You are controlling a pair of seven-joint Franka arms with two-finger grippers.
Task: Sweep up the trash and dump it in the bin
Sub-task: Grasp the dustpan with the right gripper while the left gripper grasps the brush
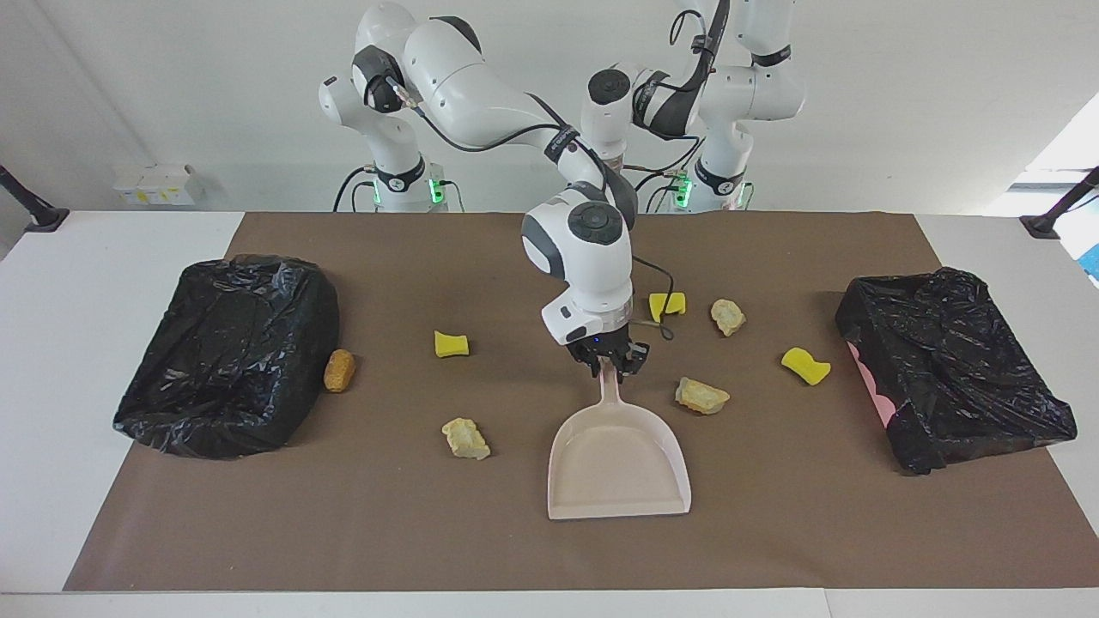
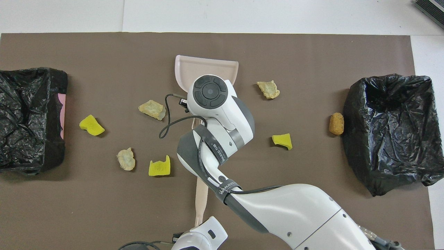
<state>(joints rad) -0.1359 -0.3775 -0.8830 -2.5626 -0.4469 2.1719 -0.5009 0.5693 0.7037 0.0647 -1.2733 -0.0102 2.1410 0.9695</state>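
Note:
My right gripper (image 1: pixel 611 366) is closing on the handle of the beige dustpan (image 1: pixel 618 463), whose pan (image 2: pixel 208 66) lies flat at the mat's middle. In the overhead view the right wrist hides that gripper. My left gripper (image 2: pixel 198 226), at the robots' edge of the mat, is shut on the end of the beige brush handle (image 2: pixel 201 198); its bristles are hidden under the right arm. Trash lies around: yellow chunks (image 1: pixel 451 343) (image 1: pixel 667 305) (image 1: pixel 805 366), beige lumps (image 1: pixel 466 438) (image 1: pixel 702 396) (image 1: pixel 728 317), and an orange-brown lump (image 1: pixel 339 370) beside one bin.
Two bins lined with black bags stand on the brown mat (image 1: pixel 773 532), one at the right arm's end (image 1: pixel 227 352), one at the left arm's end (image 1: pixel 953 378). The right arm stretches low over the mat's middle.

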